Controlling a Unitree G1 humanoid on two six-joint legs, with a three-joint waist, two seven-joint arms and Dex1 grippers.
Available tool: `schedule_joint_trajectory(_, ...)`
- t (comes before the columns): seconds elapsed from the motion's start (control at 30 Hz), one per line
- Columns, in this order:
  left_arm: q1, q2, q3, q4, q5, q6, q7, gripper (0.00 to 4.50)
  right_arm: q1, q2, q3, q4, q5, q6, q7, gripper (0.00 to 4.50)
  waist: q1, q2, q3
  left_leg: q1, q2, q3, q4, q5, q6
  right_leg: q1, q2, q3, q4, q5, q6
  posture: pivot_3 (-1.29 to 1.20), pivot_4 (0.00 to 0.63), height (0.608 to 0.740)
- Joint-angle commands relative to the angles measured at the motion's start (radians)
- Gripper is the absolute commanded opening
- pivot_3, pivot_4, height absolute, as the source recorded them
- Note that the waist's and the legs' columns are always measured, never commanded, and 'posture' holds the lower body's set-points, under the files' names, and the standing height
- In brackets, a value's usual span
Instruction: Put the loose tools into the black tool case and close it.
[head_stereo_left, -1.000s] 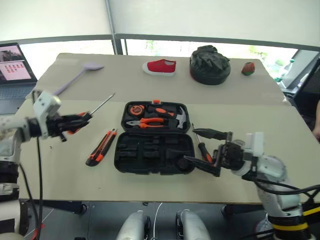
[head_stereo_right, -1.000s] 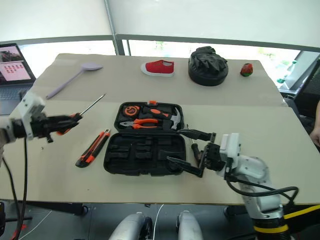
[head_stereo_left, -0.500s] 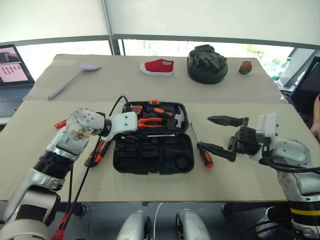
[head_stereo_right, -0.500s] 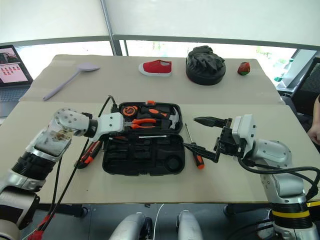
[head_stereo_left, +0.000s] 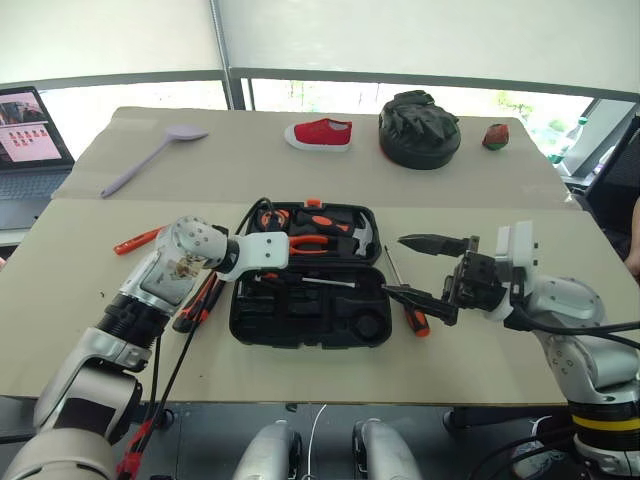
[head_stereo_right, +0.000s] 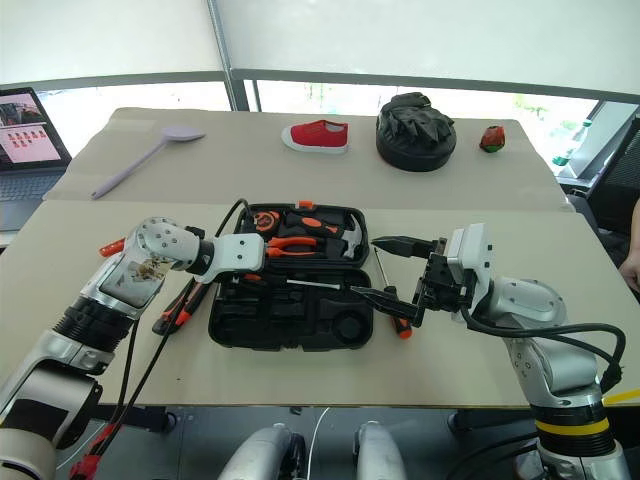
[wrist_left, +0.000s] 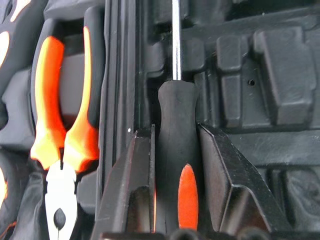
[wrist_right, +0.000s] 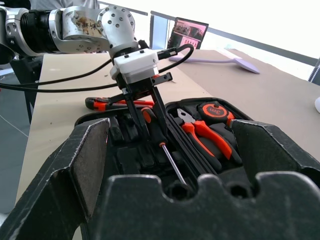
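Since the earlier frame the left tool (head_stereo_left: 285, 262) has swung in from the surface's left side and now sits low over the black tool case (head_stereo_left: 308, 312), its two fingers on either side of a black-and-orange screwdriver (wrist_left: 176, 165) whose shaft lies along a slot by the hinge; whether the fingers clamp it or have just slackened I cannot tell. The right tool (head_stereo_left: 430, 270) hangs wide open and empty beyond the case's right edge, probably waiting for the second black-and-orange screwdriver (head_stereo_left: 408, 305) lying on the surface just under it. The case lies open near the front edge, its farther half already holding pliers (head_stereo_left: 308, 240). Left of it, the utility knife (head_stereo_left: 197, 302) and, farther out, the orange-red screwdriver (head_stereo_left: 138, 241) are loose
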Motion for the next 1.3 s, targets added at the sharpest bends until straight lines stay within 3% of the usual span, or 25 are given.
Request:
schedule_joint_trajectory(0.03, 0.001, -0.05, 0.092, -0.054, -0.067, 0.07, 0.06, 2.87, 0.0, -0.014, -0.046, -0.039, 0.03, 0.012, 0.0, 4.5, 0.004, 0.0, 0.0, 0.0, 0.0, 0.0, 0.0, 0.0, 0.0, 0.0, 0.0, 0.0, 0.0, 0.0, 0.0, 0.0, 0.15, 0.74)
schedule_joint_trajectory(0.27, 0.072, -0.052, 0.19, -0.118, -0.155, 0.088, 0.078, 2.87, 0.02, -0.012, -0.064, -0.048, 0.038, 0.026, 0.005, 4.5, -0.002, 0.0, 0.0, 0.0, 0.0, 0.0, 0.001, -0.001, 0.001, 0.0, -0.001, 0.0, 0.0, 0.0, 0.001, 0.0, 0.15, 0.74)
schedule_joint_trajectory(0.4, 0.138, -0.068, 0.207, -0.124, -0.176, 0.089, 0.1, 1.9, 0.026, 0.01, -0.061, -0.035, 0.03, 0.016, -0.004, 4.5, -0.001, 0.0, 0.0, 0.001, 0.0, 0.0, 0.001, -0.001, 0.001, 0.0, -0.001, 0.001, 0.001, 0.0, 0.001, 0.0, 0.15, 0.74)
schedule_joint_trajectory(0.57, 0.169, -0.103, 0.185, -0.075, -0.128, 0.081, 0.181, 0.02, 0.026, 0.031, -0.058, -0.027, 0.016, 0.003, -0.008, 4.5, 0.005, 0.0, 0.0, 0.0, -0.001, 0.0, 0.001, -0.001, 0.001, 0.0, -0.002, 0.0, 0.0, 0.0, 0.001, 0.0, 0.15, 0.74)
schedule_joint_trajectory(1.0, 0.232, -0.171, 0.09, -0.094, -0.057, 0.128, 0.245, 0.02, 0.09, 0.034, -0.087, -0.044, 0.007, 0.002, -0.035, 4.5, 0.012, 0.001, -0.001, 0.004, -0.001, -0.001, 0.001, -0.001, 0.001, 0.004, -0.003, 0.001, 0.0, 0.0, 0.001, 0.0, 0.15, 0.74)
schedule_joint_trajectory(1.13, 0.235, -0.209, 0.212, -0.103, -0.161, 0.087, 0.28, 0.02, 0.174, 0.022, -0.164, -0.06, -0.022, 0.0, -0.098, 4.5, 0.022, 0.002, -0.002, 0.006, -0.002, -0.001, 0.0, -0.001, 0.001, 0.007, -0.005, 0.0, -0.001, 0.0, 0.002, 0.0, 0.15, 0.74)
schedule_joint_trajectory(1.23, 0.274, -0.201, 0.309, -0.155, -0.286, 0.038, 0.212, 0.7, 0.304, 0.003, -0.235, -0.104, -0.038, 0.001, -0.108, 4.5, 0.026, 0.002, -0.001, 0.004, -0.002, -0.002, 0.0, -0.001, 0.002, 0.006, -0.007, 0.001, -0.002, 0.0, 0.002, 0.0, 0.15, 0.74)
schedule_joint_trajectory(1.3, 0.32, -0.191, 0.374, -0.179, -0.372, -0.018, 0.161, 1.48, 0.421, 0.022, -0.287, -0.151, -0.031, 0.009, -0.132, 4.5, 0.025, 0.002, -0.001, 0.001, -0.002, -0.002, 0.0, -0.001, 0.001, 0.001, -0.01, 0.001, -0.001, 0.0, 0.002, 0.0, 0.15, 0.74)
